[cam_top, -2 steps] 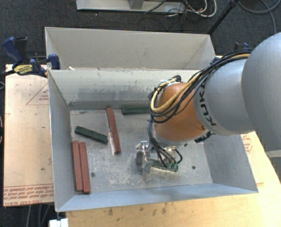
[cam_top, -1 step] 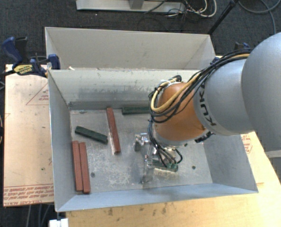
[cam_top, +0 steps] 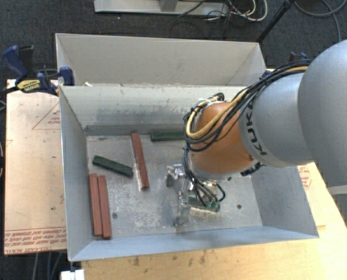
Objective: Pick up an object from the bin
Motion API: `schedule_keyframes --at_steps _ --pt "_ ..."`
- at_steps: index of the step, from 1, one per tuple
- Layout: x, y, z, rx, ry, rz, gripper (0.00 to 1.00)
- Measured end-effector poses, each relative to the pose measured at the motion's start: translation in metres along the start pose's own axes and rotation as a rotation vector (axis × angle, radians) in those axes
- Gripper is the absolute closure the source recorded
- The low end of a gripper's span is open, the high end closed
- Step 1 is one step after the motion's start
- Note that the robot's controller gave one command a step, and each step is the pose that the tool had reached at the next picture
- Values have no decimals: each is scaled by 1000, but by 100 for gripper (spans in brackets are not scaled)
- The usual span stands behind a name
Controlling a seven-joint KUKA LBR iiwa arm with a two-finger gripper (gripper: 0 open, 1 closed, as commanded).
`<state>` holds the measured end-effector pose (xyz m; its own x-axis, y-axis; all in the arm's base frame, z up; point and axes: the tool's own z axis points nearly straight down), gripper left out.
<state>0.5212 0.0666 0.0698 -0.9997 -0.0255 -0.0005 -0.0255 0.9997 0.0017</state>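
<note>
My gripper [cam_top: 184, 198] hangs low over the bin floor, right of centre and near the front wall. Just to its right, close against it, lies a small dark green piece [cam_top: 212, 205] with a pale strip along its lower edge; whether the gripper touches it I cannot tell. A long reddish-brown stick [cam_top: 140, 161] lies to the gripper's left, running from the back toward the front.
A short dark green bar [cam_top: 112, 166] lies left of the brown stick. Another dark green bar [cam_top: 167, 136] rests along the back wall. Two reddish-brown sticks [cam_top: 100, 206] lie side by side at the front left. The arm's orange cover and cables hang above the bin's right half.
</note>
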Motion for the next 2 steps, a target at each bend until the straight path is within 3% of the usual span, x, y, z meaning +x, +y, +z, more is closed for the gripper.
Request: schedule_keyframes --at_steps 1,2 --pt "-22 -34 -10 -2 2 -63 0" --pt "-8 -73 -21 2 -4 -70 0"
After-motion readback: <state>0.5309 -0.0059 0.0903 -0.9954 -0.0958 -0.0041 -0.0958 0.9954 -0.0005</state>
